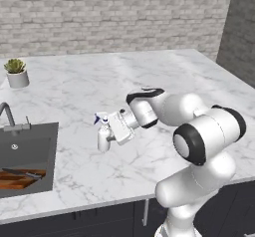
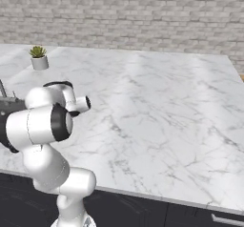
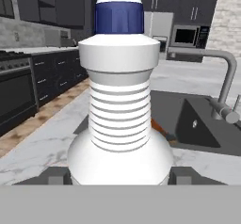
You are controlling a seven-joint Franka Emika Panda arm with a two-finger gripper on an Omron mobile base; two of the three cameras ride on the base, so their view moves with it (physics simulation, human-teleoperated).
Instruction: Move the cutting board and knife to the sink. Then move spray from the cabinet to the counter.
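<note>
Small white plastic spray bottle point(image 1: 104, 138) is gripped upright by the tool point(image 1: 110, 134) just above the white marble counter point(image 1: 149, 71), presumably for setting down.

Arm point(image 1: 199, 131) stretched leftward, jaws apparently (partly hidden) clasping bottle.

Glossy white arm point(image 1: 199, 146) on show, built from fat rounded segments. Black bands ring the joints, one wide dark collar at the elbow, another capping the wrist. The hand point(image 1: 122, 126) is a boxy white block; its finger tips look dark, though they're hard to make out.
</note>
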